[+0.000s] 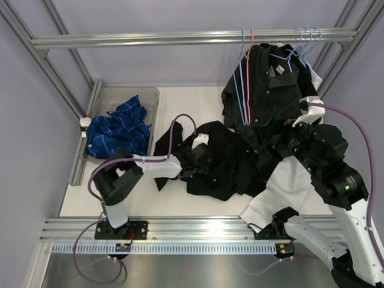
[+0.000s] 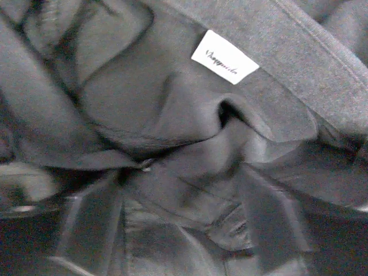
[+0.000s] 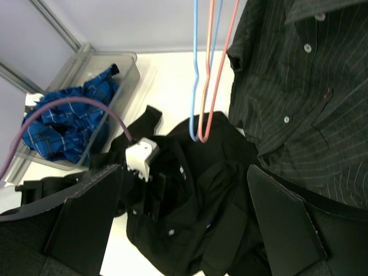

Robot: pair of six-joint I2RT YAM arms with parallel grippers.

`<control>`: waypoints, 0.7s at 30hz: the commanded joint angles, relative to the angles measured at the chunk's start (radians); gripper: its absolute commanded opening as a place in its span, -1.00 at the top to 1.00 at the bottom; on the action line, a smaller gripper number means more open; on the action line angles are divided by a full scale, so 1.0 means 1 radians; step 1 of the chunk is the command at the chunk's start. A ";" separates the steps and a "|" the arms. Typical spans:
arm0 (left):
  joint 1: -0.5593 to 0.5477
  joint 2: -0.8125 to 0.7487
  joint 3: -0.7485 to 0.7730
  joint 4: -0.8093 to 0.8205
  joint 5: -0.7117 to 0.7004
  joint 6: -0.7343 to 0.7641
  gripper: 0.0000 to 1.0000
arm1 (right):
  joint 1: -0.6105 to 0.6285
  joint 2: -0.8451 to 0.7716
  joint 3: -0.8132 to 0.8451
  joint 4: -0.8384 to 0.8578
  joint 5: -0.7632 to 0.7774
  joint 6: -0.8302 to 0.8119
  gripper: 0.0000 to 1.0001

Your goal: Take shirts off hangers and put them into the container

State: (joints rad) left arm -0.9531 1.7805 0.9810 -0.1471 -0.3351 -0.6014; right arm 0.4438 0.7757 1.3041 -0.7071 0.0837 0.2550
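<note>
Across the back, an aluminium rail. On it, a pink-red hanger and a light blue hanger dangling bare, side by side. Further right, more light blue hooks above a hanging black shirt with faint pinstripes and pale buttons.

Below that, a large white cloth spread over the near right of the white table, partly hidden under the right arm.

At far left, the translucent grey container, holding a crumpled royal blue plaid shirt.

In mid-table, a second black shirt, rumpled in a heap, with its collar and a white neck label turned up.

Left gripper down in that heap, fingers standing apart with folds of dark cloth bunched between them.

Right gripper raised above the table just beside the hanging shirt, jaws spread wide with nothing between them, and the two bare hangers straight ahead.
</note>
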 commanded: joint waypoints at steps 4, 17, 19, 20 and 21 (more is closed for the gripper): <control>-0.035 0.096 -0.041 -0.025 0.051 -0.127 1.00 | -0.005 -0.035 -0.042 -0.023 -0.006 -0.028 -0.99; -0.010 -0.481 0.129 -0.290 -0.394 0.138 1.00 | -0.005 -0.015 -0.020 -0.020 -0.012 -0.052 -0.99; 0.055 -0.510 0.209 -0.342 -0.429 0.192 1.00 | -0.005 -0.012 -0.009 -0.019 -0.013 -0.057 -0.99; 0.082 -0.547 0.223 -0.345 -0.446 0.213 1.00 | -0.005 -0.009 -0.005 -0.019 -0.015 -0.059 -0.99; 0.135 -0.568 0.232 -0.327 -0.461 0.266 1.00 | -0.005 -0.009 0.001 -0.020 -0.016 -0.060 -0.99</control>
State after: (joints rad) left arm -0.9104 1.2842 1.1538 -0.4435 -0.6121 -0.4664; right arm 0.4438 0.7612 1.2606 -0.7410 0.0841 0.2207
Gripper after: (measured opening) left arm 0.053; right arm 0.993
